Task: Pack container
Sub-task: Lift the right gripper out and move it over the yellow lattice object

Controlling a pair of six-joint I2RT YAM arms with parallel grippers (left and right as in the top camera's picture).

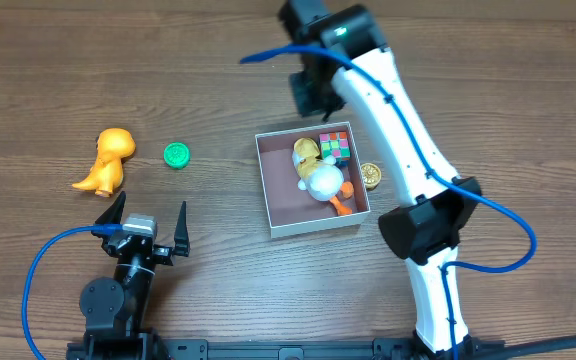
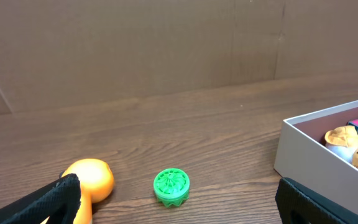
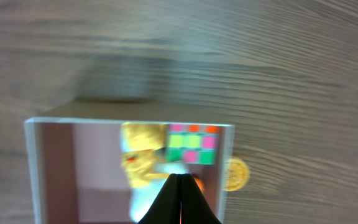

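**Status:** packing is part done. The container (image 1: 280,195) sits mid-tabletop (image 1: 218,60) and holds a cube (image 1: 335,147) and a yellow-and-white toy (image 1: 320,180).

**Outside it:**
- The dinosaur (image 1: 106,160) and green disc (image 1: 176,155) lie well to its left.
- The coin (image 1: 370,176) lies just beside its right wall.

**End effectors:**
- The right end effector (image 3: 180,186) hovers over the container, pinched together, with nothing visibly held.
- The left end effector (image 1: 151,208) stands wide and empty, near the disc and dinosaur.

**Judgement:** the next move is a pick of a loose item, and the left arm looks better placed for it. The coin, flat and close to the wall, looks awkward to grasp.

**Limits:** the right wrist view is blurred. The left wrist view cuts off the dinosaur and container. The toy's form is unclear.
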